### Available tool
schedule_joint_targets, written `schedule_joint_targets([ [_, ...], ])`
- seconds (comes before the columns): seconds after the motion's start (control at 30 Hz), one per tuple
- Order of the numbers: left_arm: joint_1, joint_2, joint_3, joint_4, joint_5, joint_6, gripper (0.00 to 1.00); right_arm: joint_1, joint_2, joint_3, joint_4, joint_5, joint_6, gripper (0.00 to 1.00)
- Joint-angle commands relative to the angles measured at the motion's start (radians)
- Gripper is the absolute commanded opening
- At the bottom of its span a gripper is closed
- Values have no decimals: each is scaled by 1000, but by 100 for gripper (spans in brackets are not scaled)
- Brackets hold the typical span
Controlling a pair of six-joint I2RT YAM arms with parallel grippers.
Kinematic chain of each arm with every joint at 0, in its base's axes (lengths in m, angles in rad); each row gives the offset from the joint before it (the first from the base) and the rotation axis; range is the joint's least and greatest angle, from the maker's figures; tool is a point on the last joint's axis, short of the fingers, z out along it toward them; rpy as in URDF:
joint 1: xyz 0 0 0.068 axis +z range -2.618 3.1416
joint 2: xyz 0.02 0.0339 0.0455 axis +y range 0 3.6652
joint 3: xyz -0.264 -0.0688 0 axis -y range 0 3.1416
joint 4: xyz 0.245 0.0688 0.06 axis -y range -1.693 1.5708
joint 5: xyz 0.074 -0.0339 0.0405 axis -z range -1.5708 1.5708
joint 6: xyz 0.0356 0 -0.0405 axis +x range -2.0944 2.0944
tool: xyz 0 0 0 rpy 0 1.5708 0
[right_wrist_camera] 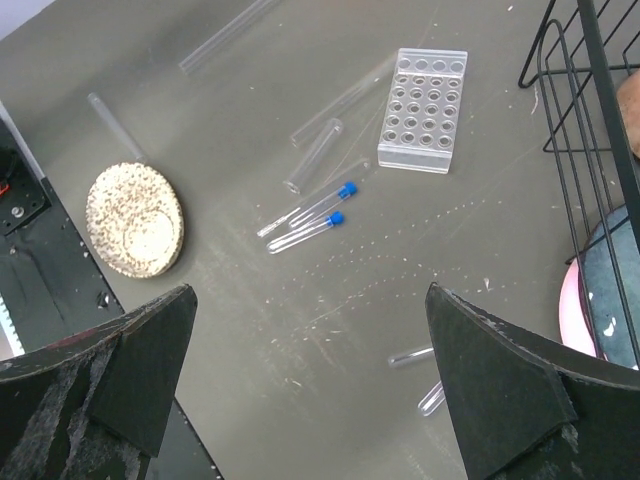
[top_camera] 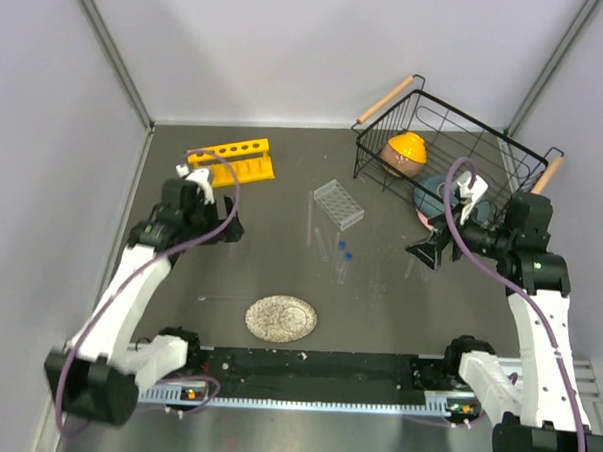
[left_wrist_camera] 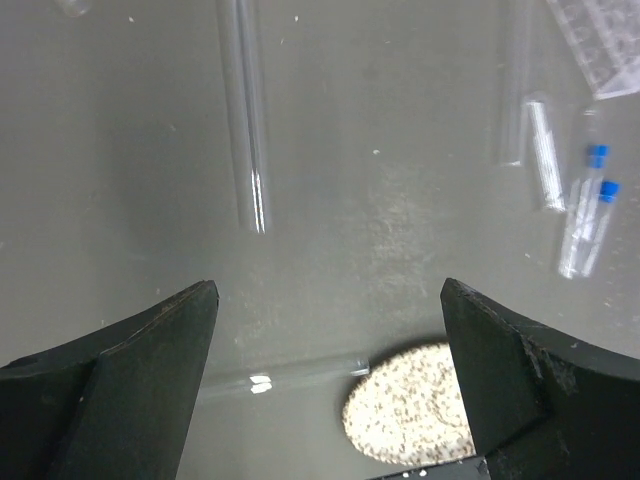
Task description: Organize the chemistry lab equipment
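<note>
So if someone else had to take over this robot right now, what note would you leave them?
Left gripper: open, empty, above the table.
Right gripper: open, empty.
Test tubes and two blue-capped vials lie loose on the table near the clear grid rack; the yellow rack stands far left.
Done: nothing racked that I can see.
Left: stand every tube and vial in a rack.

We find open tabletop (top_camera: 230,268) between the yellow tube rack (top_camera: 234,161), far left, and the clear grid rack (top_camera: 339,204). The black wire basket (top_camera: 455,143) blocks far right. Loose test tubes (left_wrist_camera: 247,130), blue-capped vials (top_camera: 342,258) and the speckled plate (top_camera: 280,318) clutter the centre.
</note>
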Motion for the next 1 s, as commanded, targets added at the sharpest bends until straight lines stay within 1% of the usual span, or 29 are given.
schedule_joint_targets([
  [0.0,-3,291,148,32,1,75,99,17,31,7,10,-34,-56,99],
  [0.03,-3,338,203,16,-7,84,99,34,40,7,11,-25,-62,99],
  [0.07,-3,413,220,10,-19,90,99,48,52,7,11,-5,-73,99],
  [0.1,-3,444,231,16,-42,101,98,48,75,8,11,6,-79,99],
  [0.13,-3,475,254,17,-51,104,96,80,88,7,11,15,-95,99],
  [0.17,-3,535,269,11,-50,106,94,111,97,5,13,32,-104,99],
  [0.23,-1,584,291,23,-53,100,89,139,118,-3,26,46,-118,99],
  [0.3,-3,644,297,42,-64,96,86,171,135,-16,52,54,-132,99],
  [0.33,-3,664,307,43,-67,96,81,183,141,-21,60,57,-142,99],
  [0.37,-3,701,315,43,-62,96,78,197,149,-24,63,70,-145,99],
  [0.4,-3,716,321,48,-61,92,76,232,155,-27,65,80,-150,99],
  [0.5,-3,768,341,50,-53,74,70,283,175,-26,68,94,-159,99],
  [0.63,-5,825,341,69,-58,46,63,327,189,-30,76,84,-147,99],
  [0.77,-5,882,331,76,-82,37,56,341,186,-46,99,43,-124,99],
  [0.8,-5,886,328,76,-90,35,53,343,184,-52,103,38,-122,99],
  [0.83,-5,887,315,77,-91,34,52,344,180,-56,106,34,-118,99],
  [0.9,-5,882,301,85,-91,29,46,346,169,-70,118,29,-115,99],
  [0.93,-5,877,285,89,-91,26,41,344,166,-73,120,22,-107,99],
  [0.97,-5,871,275,91,-91,26,40,346,163,-78,125,17,-102,99],
])
